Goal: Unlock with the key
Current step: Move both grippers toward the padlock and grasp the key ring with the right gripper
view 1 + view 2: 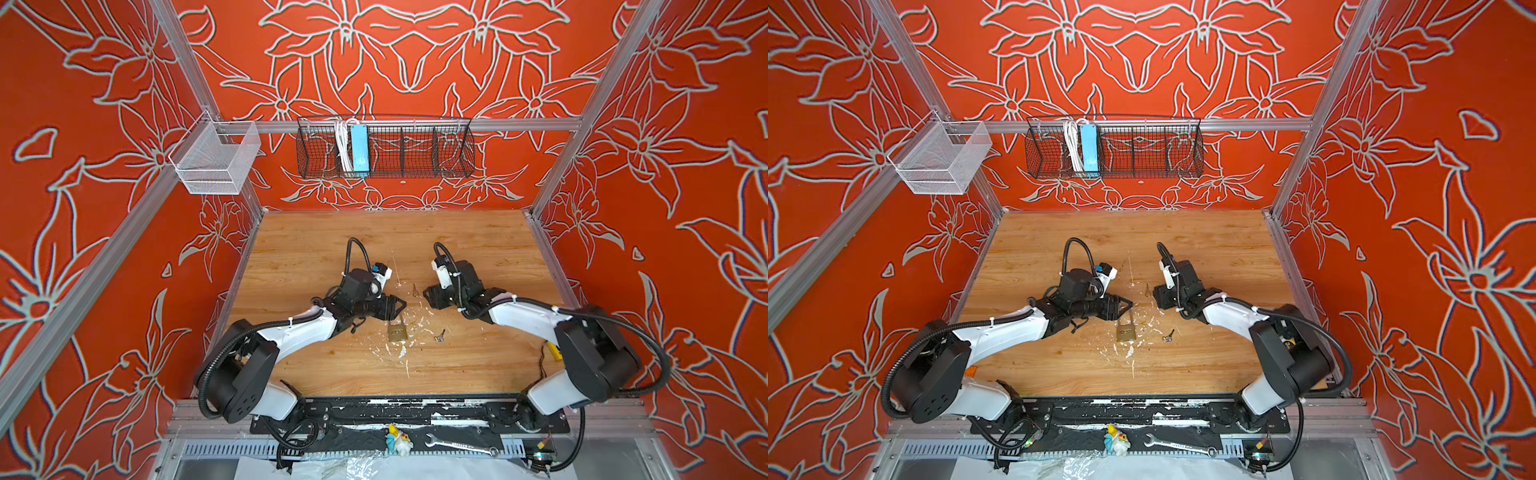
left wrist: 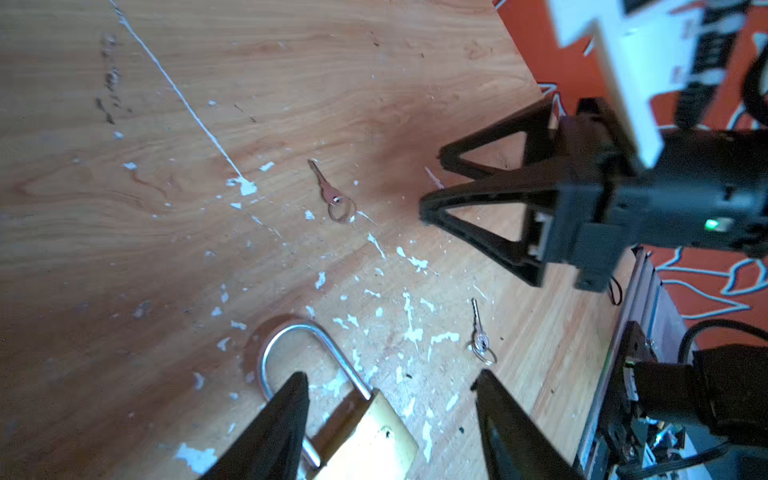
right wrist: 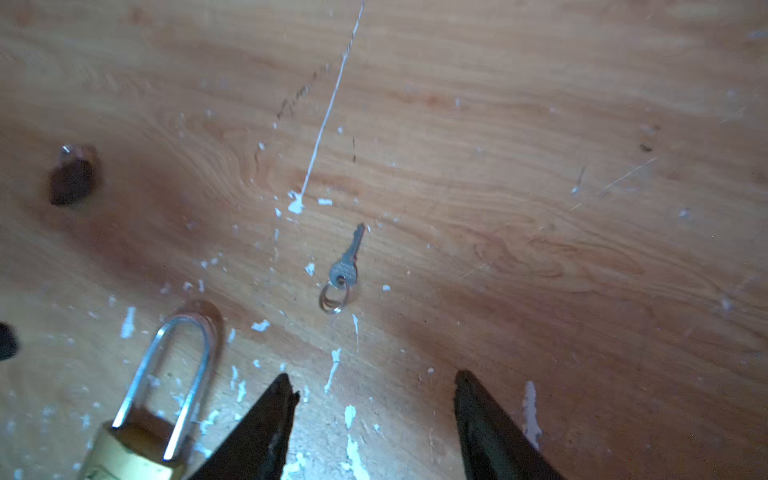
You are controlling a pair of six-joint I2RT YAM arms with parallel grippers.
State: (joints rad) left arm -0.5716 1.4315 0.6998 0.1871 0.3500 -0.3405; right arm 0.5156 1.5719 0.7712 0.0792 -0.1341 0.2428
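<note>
- Wrench [image 1: 461, 444] and toy figure [image 1: 397, 441] lay on the black base rail [image 1: 374, 411] at the near edge, between the arm mounts.
- Padlock [image 1: 397, 331] lay flat mid-table with its loop pointing away. The nearer key [image 1: 439, 335] lay to its right, apart from it.
- Left gripper [image 1: 401, 303] hung over the padlock's far end, jaws apart and gripping nothing, its arm bowed in from the left.
- Right gripper [image 1: 427, 293] faced it, jaws apart and empty. The farther key [image 1: 415, 289] lay between the two tips.
- Beyond, the table [image 1: 457, 241] ran open to the back wall, under a black wire basket [image 1: 415, 166].
</note>
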